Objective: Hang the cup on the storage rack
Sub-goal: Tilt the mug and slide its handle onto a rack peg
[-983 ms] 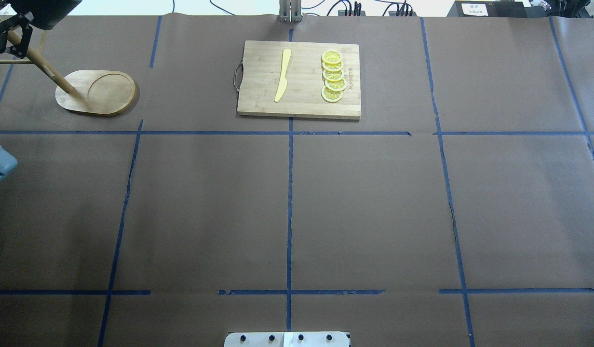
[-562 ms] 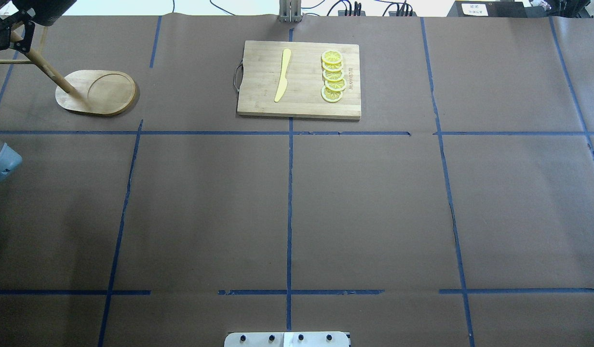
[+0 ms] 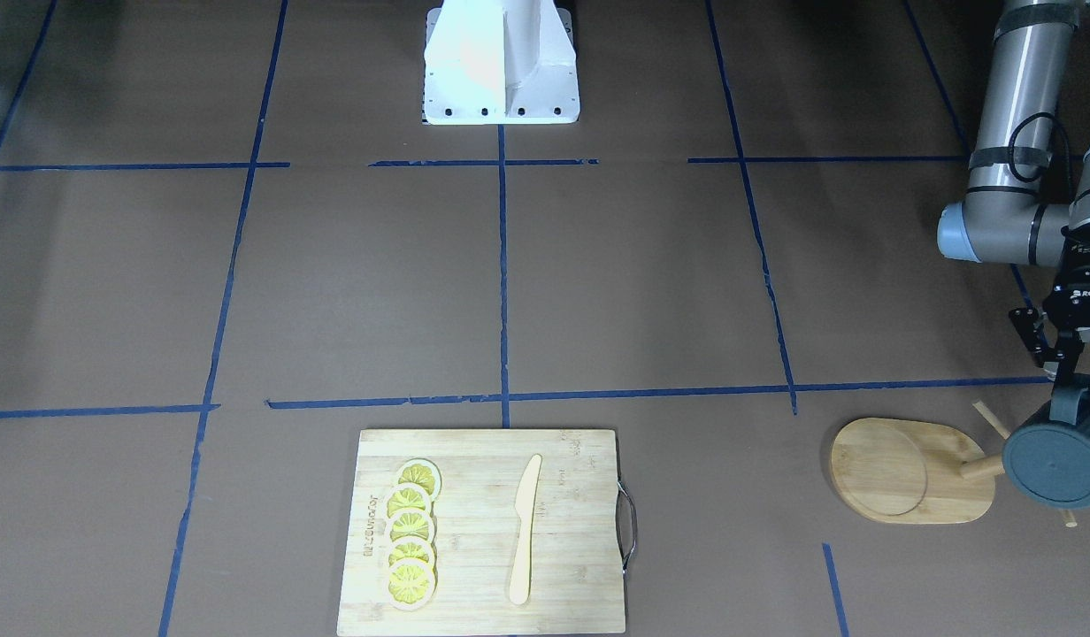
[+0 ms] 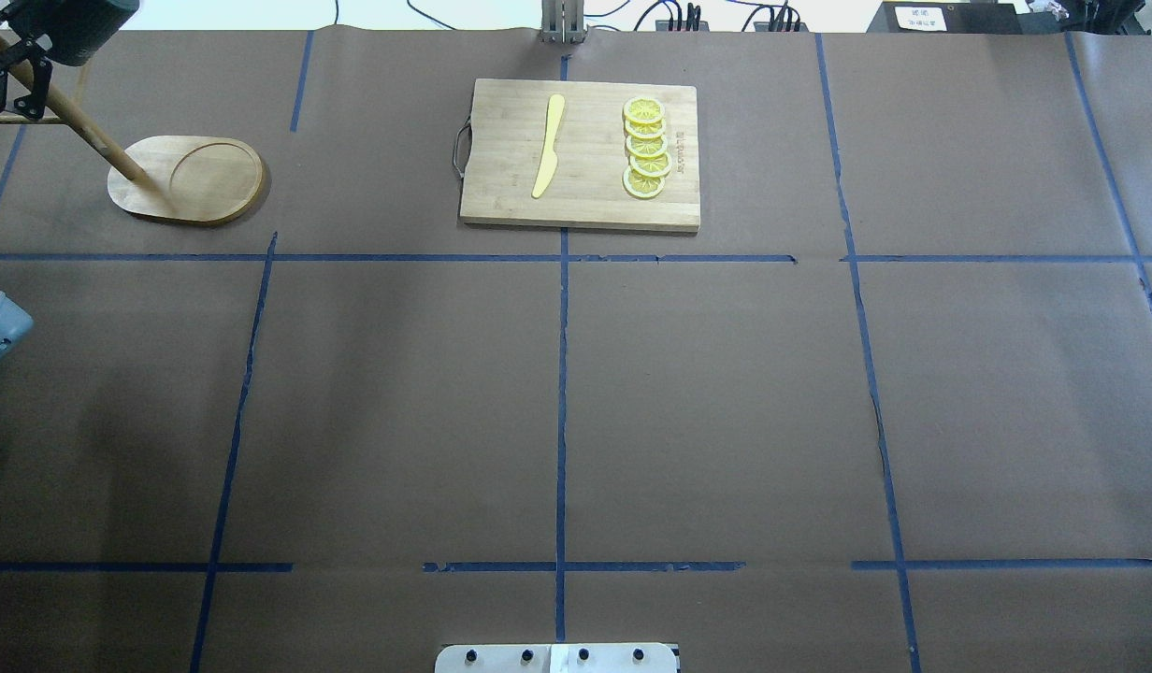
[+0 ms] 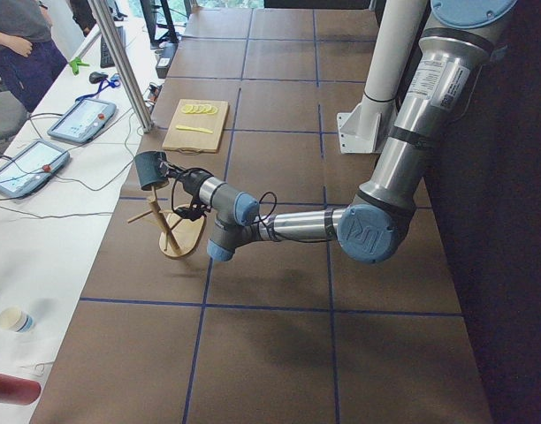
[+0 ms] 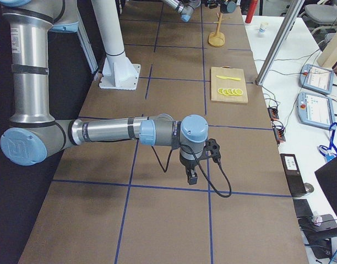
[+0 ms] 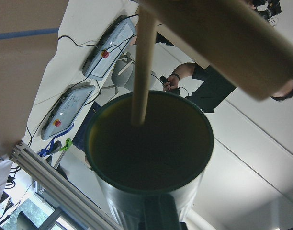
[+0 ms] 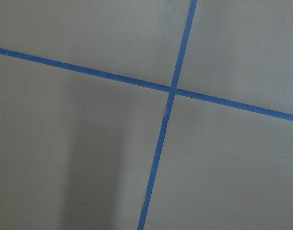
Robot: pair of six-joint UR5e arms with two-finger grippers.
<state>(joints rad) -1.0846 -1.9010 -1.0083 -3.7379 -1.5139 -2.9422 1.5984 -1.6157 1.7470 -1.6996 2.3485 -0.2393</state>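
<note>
The dark blue-grey cup [image 3: 1056, 464] is held upside down by my left gripper [image 3: 1078, 396], which is shut on its handle side at the table's far left end. The cup is at the top of the wooden storage rack [image 3: 899, 469], beside its pole [image 4: 85, 131]. In the left wrist view a thin peg [image 7: 141, 62] crosses in front of the cup's open mouth [image 7: 151, 148]; whether the handle is over a peg is hidden. In the exterior left view the cup [image 5: 151, 168] is above the rack [image 5: 169, 231]. My right gripper [image 6: 193, 177] hovers low over bare table; I cannot tell its state.
A bamboo cutting board [image 4: 501, 178] with a yellow knife [image 4: 548, 145] and several lemon slices [image 4: 645, 148] lies at the far middle. The robot's base plate [image 3: 501, 62] is at the near edge. Tablets and people are beyond the table's far side [image 5: 80, 119].
My left gripper and the cup have shifted slightly left and down, along the rack's top. The rack's base has not moved.
</note>
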